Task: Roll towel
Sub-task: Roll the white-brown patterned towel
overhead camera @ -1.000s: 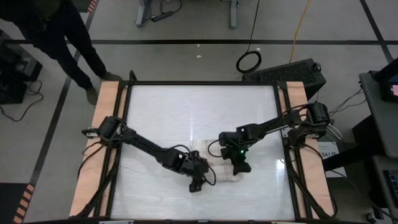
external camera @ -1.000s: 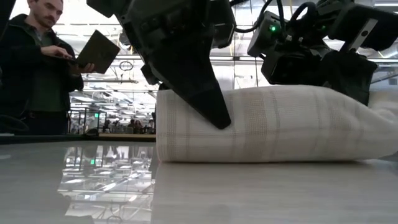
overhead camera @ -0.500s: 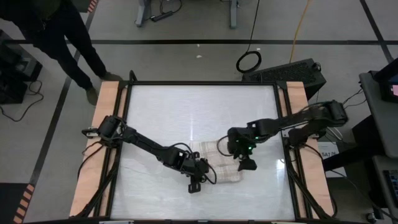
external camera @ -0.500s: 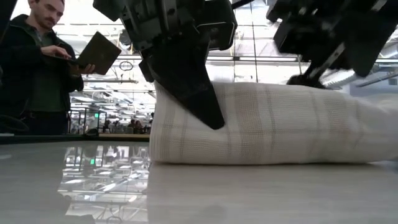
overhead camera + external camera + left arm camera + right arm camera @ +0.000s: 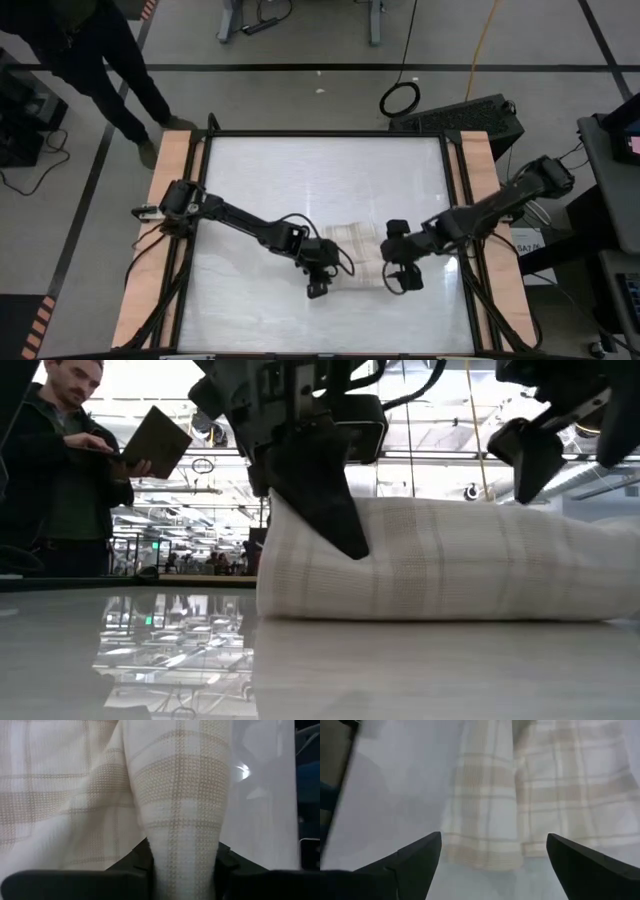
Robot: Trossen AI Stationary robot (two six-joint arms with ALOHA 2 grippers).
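The towel [image 5: 350, 256], cream with tan plaid stripes, lies partly rolled near the table's middle. Its roll [image 5: 450, 560] rests on the table along the near side, and the flat part [image 5: 55, 795] spreads toward the far edge. My left gripper [image 5: 318, 283] is shut on the roll's left end. My right gripper [image 5: 402, 282] hangs open just off the towel's right end [image 5: 485, 845], above the table and touching nothing. In the low view the right gripper [image 5: 545, 455] stands above the roll. My left gripper pinches a fold of cloth at the roll's left end [image 5: 182, 851] between its two fingers. The fingers [image 5: 322, 500] slant down from above and from the table's left, pointing along the roll. The roll lies on the table.
The white tabletop [image 5: 300, 170] has a dark frame with wooden side rails [image 5: 170, 170]. A person [image 5: 60, 460] stands beyond the far left corner, holding a laptop. Free room lies toward the far edge and on both sides of the towel.
My right gripper has opened, let go of the towel's right end, risen and moved slightly to the right. My left gripper has shut on the roll's left end, staying roughly in place. The roll's left end has bunched up slightly.
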